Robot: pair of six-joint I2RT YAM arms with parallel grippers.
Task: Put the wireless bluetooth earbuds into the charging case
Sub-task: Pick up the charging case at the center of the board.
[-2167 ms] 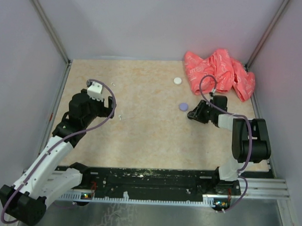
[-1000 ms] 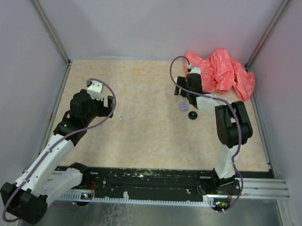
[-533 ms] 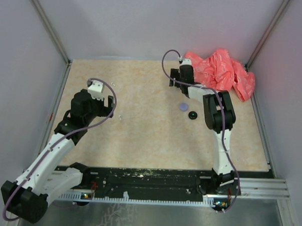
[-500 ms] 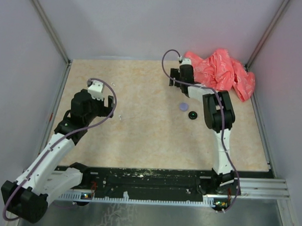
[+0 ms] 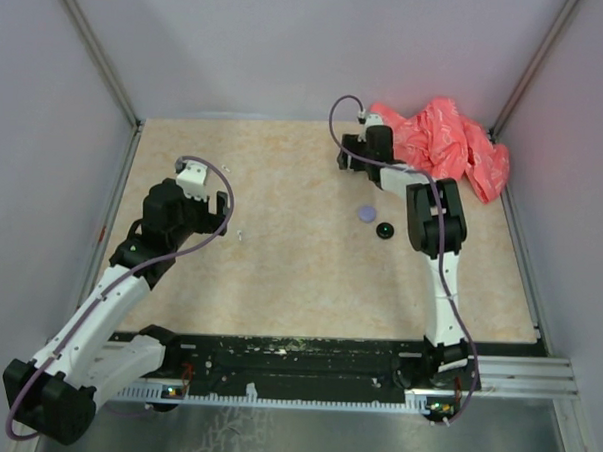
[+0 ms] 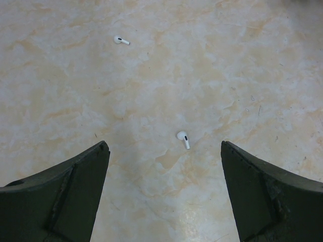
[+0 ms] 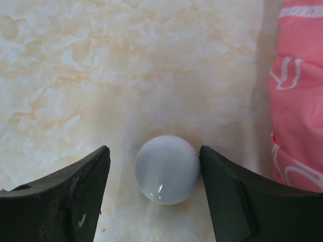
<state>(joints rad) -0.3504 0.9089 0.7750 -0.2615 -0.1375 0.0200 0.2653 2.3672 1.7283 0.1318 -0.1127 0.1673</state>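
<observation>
Right gripper (image 7: pixel 153 154) now astride white case (image 7: pixel 167 169)

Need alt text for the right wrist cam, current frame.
A round white case lies on the marbled beige table between two dark fingers. They stand open around it, with a clear gap on the left and almost none on the right. Pink material with white print fills the right edge.

Two small white stemmed plastic earbuds (image 6: pixel 120 40) (image 6: pixel 183 139) lie on the marbled beige tabletop (image 5: pixel 279 275). There are three round disc-shaped cases: one glossy white (image 7: pixel 167 169), one lavender (image 5: pixel 366 213), one black (image 5: pixel 384 230). There is one crumpled coral-pink plastic bag with white print (image 5: pixel 445 142).
</observation>
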